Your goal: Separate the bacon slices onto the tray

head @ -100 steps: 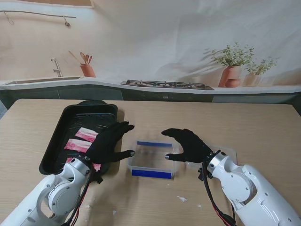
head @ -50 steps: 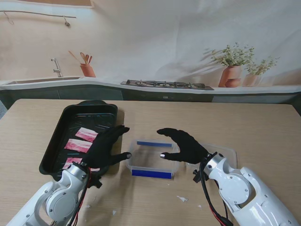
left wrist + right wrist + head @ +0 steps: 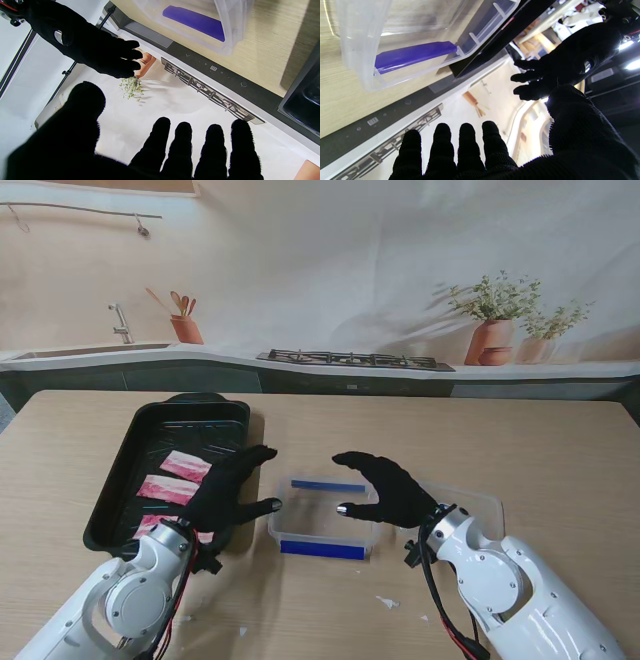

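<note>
Black baking tray [image 3: 120, 480] on my left already has three bacon slices [image 3: 166, 488] laid out apart. The clear plastic container [image 3: 322, 520] looks empty, so probably basically done. Left hand [image 3: 228, 492] and right hand [image 3: 392, 490] both hover spread-fingered, holding nothing.

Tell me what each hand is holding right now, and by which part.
Nothing is held. The left hand and right hand are both open, fingers spread, hovering on either side of the clear plastic container.
</note>
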